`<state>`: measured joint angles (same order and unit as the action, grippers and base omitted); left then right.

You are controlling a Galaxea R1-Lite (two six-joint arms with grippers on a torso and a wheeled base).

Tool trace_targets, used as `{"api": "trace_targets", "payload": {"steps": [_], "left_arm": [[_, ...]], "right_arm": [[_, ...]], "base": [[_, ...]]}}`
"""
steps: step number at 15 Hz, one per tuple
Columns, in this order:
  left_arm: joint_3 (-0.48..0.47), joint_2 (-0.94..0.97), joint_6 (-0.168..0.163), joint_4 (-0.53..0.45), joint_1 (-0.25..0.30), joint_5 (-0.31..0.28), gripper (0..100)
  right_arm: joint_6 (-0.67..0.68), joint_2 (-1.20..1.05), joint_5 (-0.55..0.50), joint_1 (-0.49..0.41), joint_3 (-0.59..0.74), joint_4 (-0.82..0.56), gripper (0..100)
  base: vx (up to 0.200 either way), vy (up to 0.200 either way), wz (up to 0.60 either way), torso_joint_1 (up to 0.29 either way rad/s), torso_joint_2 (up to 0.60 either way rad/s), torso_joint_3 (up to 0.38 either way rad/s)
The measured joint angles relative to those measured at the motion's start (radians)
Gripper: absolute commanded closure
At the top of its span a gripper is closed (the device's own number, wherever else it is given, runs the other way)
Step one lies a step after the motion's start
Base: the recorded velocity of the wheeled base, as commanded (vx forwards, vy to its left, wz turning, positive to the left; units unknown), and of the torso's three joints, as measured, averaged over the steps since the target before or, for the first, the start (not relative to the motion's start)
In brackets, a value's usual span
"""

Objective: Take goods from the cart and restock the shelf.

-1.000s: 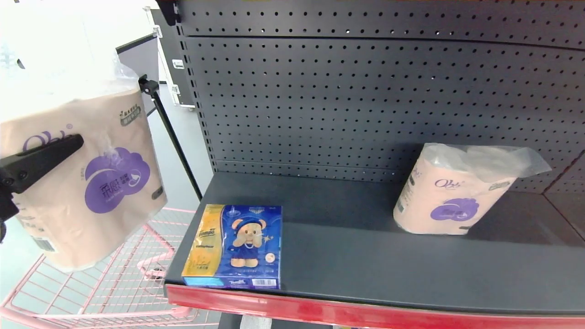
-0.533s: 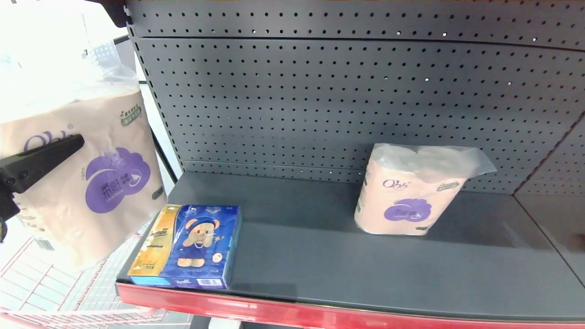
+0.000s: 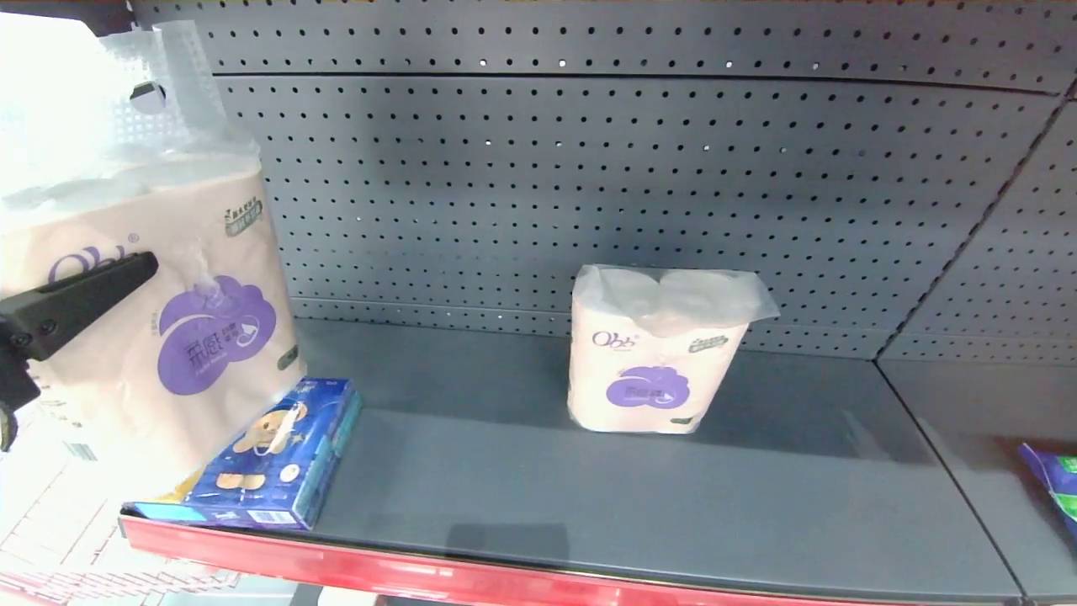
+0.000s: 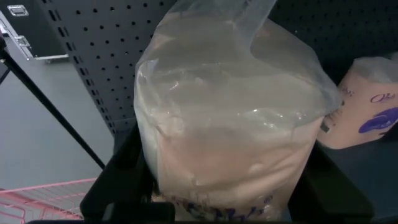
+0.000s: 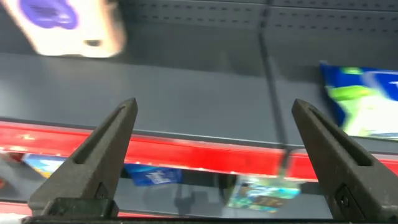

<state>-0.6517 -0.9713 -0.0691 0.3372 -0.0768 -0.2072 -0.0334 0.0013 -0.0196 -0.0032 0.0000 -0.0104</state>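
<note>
My left gripper [image 4: 227, 202] is shut on a beige toilet paper pack [image 3: 168, 337] with a purple logo, held upright at the shelf's left end. One black finger [image 3: 84, 299] crosses the pack's front. In the left wrist view the held pack [image 4: 230, 137] bulges between the dark fingers. A second, identical pack [image 3: 656, 362] stands mid-shelf near the pegboard. My right gripper [image 5: 214, 162] is open in front of the shelf's red front edge [image 5: 186, 149], with nothing between its fingers.
A blue tissue box [image 3: 269, 459] with a bear lies flat at the dark grey shelf's [image 3: 589, 505] front left corner, just below the held pack. A blue-green package [image 3: 1052, 480] lies on the neighbouring shelf section to the right. The pink cart [image 4: 37, 199] sits lower left.
The head camera has swung right along the shelf, so everything slid left in the picture. The held pack stays in my left gripper and now hangs over the shelf's left end.
</note>
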Motion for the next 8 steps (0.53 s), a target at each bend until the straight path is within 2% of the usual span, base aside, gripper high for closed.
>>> {"api": "trace_targets", "payload": {"steps": [5,8], "left_arm": [[0.001,0.002,-0.001,0.000,-0.007,-0.004,100],[0.002,0.001,-0.001,0.001,-0.067,-0.002,100]], "right_arm": [[-0.001,0.002,0.001,0.001,0.000,-0.003,0],[-0.001,0.000,0.004,0.001,0.000,-0.003,0]], "base": [[0.000,0.000,0.00,0.000,0.00,0.000],[0.000,0.000,0.00,0.000,0.00,0.000]]}}
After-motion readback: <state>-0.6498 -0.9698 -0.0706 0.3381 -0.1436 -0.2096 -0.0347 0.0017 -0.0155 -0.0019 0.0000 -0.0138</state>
